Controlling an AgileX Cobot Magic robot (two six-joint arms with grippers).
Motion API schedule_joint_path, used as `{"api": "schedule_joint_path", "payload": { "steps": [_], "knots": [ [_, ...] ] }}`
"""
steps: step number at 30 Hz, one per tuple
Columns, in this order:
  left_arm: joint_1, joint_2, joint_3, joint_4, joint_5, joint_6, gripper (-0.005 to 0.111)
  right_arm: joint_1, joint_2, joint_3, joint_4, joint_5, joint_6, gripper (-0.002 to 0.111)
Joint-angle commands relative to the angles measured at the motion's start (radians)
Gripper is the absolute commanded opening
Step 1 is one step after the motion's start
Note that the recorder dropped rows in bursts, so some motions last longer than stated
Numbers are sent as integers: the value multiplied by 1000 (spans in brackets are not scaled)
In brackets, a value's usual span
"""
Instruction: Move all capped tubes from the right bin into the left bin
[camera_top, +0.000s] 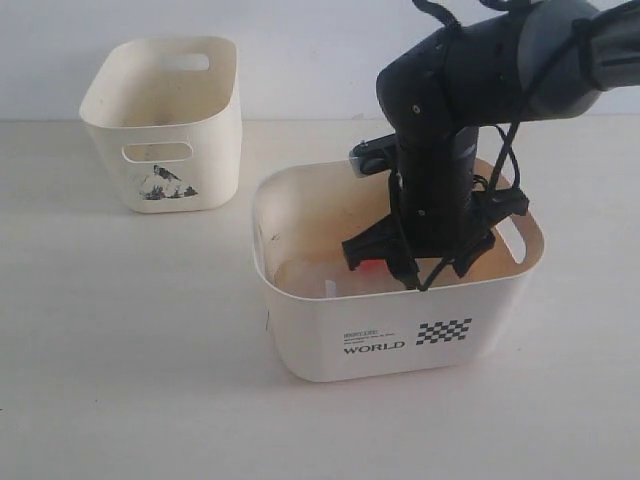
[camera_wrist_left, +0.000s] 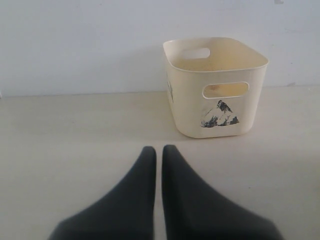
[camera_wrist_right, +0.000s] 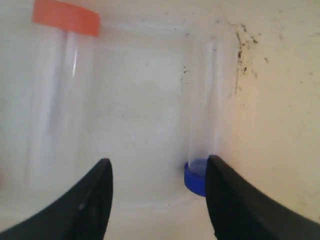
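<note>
My right gripper (camera_top: 415, 265) reaches down inside the right bin (camera_top: 390, 335), the cream one marked "WORLD". Its jaws (camera_wrist_right: 159, 162) stand open. On the bin floor lies a clear capped tube with an orange-red cap (camera_wrist_right: 65, 17), off to one side of the jaws. A second clear tube with a blue cap (camera_wrist_right: 196, 177) lies between the jaws, right against one finger. A red spot (camera_top: 370, 265) shows to the left of the fingers in the exterior view. The left bin (camera_top: 165, 125) with the mountain picture stands at the back left. My left gripper (camera_wrist_left: 159, 148) is shut and empty, well above the table in front of the left bin (camera_wrist_left: 215, 95).
Brown stains (camera_wrist_right: 242, 45) mark the right bin's inner wall. A white wall runs behind the pale table (camera_top: 120, 330). The right arm's black body and cables (camera_top: 440, 120) hang over the right bin and hide part of its inside.
</note>
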Motion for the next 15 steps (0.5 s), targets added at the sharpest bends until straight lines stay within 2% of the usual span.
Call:
{"api": "schedule_joint_path", "payload": {
  "steps": [1, 4, 15],
  "knots": [
    [0, 0, -4, 2, 1, -10, 4, -4, 9, 4, 64, -37, -21, 51],
    [0, 0, -4, 2, 1, -10, 4, -4, 33, 4, 123, -43, -59, 51],
    [0, 0, -4, 2, 1, -10, 4, -23, 112, 4, 136, -48, -80, 51]
  ]
}}
